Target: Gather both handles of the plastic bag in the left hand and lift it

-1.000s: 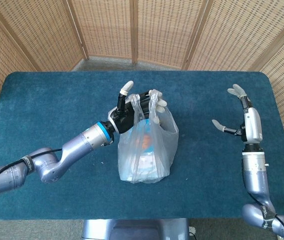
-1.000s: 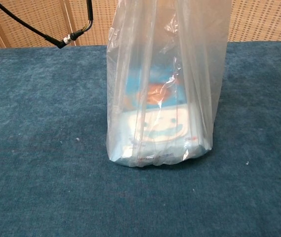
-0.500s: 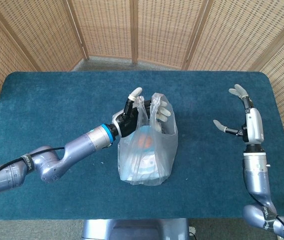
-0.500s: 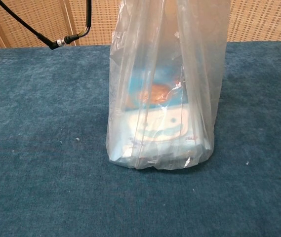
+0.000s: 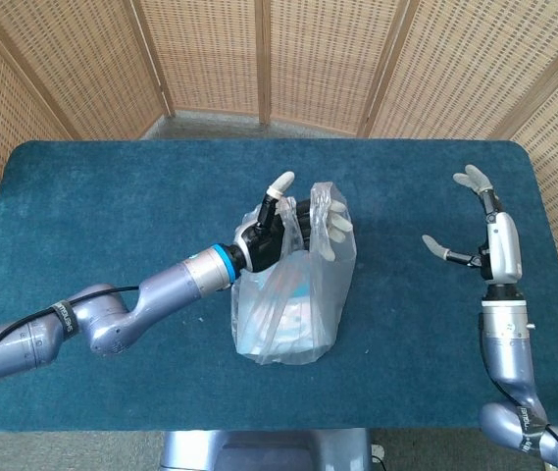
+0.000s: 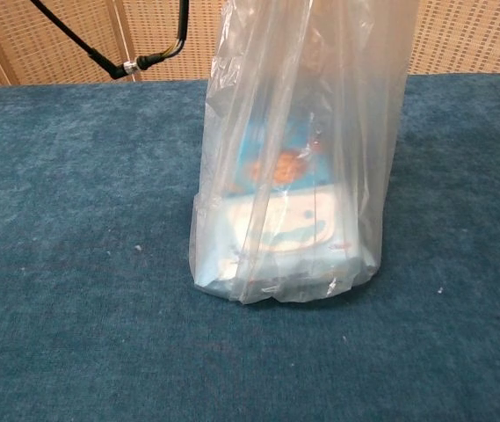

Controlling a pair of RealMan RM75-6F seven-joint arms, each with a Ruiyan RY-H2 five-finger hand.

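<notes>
A clear plastic bag [image 5: 293,299] stands on the blue table, with a blue, white and orange packet [image 6: 280,207] inside it. My left hand [image 5: 293,221] is at the bag's top, its fingers hooked through the gathered handles and holding them up. In the chest view the bag [image 6: 298,149] fills the middle; its bottom rests on the cloth and its top runs out of frame. My right hand [image 5: 475,231] hovers open at the table's right side, well apart from the bag, holding nothing.
The blue cloth table [image 5: 112,216] stretches wide to the left and in front of the bag. Wicker screens [image 5: 259,59] stand behind it. A black cable [image 6: 118,61] of the left arm hangs at the upper left of the chest view.
My left hand has moved right and toward me with the handles, pulling the bag's top along. The bag's base stays on the table. My right hand has barely moved.
</notes>
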